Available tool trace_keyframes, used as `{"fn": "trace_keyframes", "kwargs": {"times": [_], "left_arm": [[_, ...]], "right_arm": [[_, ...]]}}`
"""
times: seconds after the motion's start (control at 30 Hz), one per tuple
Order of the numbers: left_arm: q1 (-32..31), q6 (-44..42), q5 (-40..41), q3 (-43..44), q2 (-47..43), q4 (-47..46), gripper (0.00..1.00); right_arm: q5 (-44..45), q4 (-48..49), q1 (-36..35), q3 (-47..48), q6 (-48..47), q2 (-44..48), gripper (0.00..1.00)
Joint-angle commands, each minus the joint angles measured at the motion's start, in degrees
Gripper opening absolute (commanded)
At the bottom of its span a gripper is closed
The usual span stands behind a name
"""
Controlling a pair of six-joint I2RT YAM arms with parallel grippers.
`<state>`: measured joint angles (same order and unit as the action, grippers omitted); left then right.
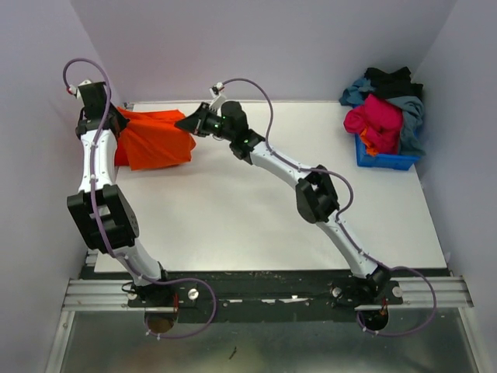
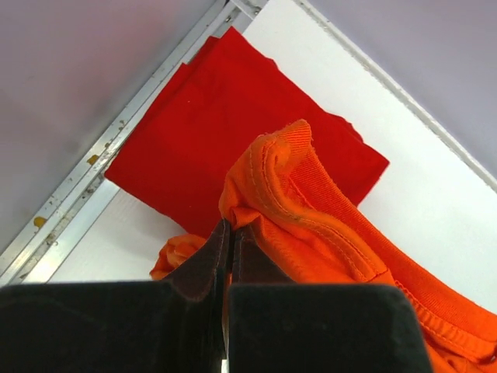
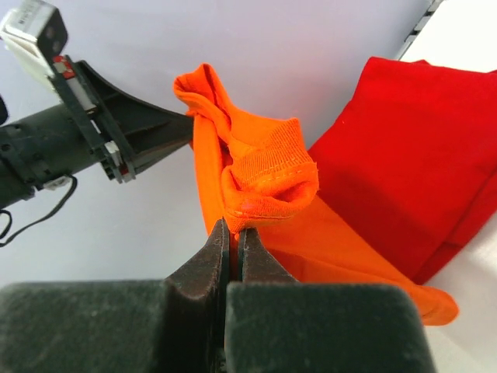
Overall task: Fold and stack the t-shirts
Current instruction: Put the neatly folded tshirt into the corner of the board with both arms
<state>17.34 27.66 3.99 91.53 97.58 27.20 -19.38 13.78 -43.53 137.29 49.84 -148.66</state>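
Note:
The bright orange t-shirt (image 1: 159,140) hangs stretched between my two grippers over the table's far left corner. My left gripper (image 1: 118,118) is shut on one bunched edge of it (image 2: 287,179). My right gripper (image 1: 186,124) is shut on another bunched, hemmed edge (image 3: 268,175). A folded red t-shirt (image 2: 233,124) lies flat on the table under the orange one, and shows in the right wrist view (image 3: 404,155) too. In the top view the red shirt is almost fully hidden by the orange one.
A blue bin (image 1: 384,158) at the far right holds a heap of shirts: pink (image 1: 374,118), grey-blue (image 1: 411,116) and black (image 1: 392,78). Pale lavender walls close in the table's back and sides. A metal rail (image 2: 85,186) runs along the left edge.

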Motion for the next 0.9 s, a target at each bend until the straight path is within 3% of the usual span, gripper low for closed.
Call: {"fn": "trace_keyframes", "kwargs": {"times": [0.0, 0.17, 0.67, 0.77, 0.87], "left_arm": [[2.2, -1.9, 5.3, 4.2, 3.1, 0.4, 0.0], [2.3, -3.3, 6.4, 9.6, 6.5, 4.2, 0.0], [4.0, -6.2, 10.7, 10.0, 9.5, 3.7, 0.0], [4.1, -6.5, 11.0, 8.1, 8.9, 2.1, 0.0], [4.2, -6.4, 9.9, 7.0, 9.5, -0.8, 0.0]], "right_arm": [[5.9, 7.8, -1.0, 4.5, 2.5, -3.0, 0.01], [9.0, 10.4, -2.0, 4.7, 2.6, -4.4, 0.01], [16.6, 19.6, -5.6, 4.2, 4.9, -8.6, 0.01], [18.0, 23.7, -5.8, -0.1, 6.2, -7.9, 0.01], [19.1, 22.6, -5.7, 1.7, 5.3, -9.1, 0.01]]}}
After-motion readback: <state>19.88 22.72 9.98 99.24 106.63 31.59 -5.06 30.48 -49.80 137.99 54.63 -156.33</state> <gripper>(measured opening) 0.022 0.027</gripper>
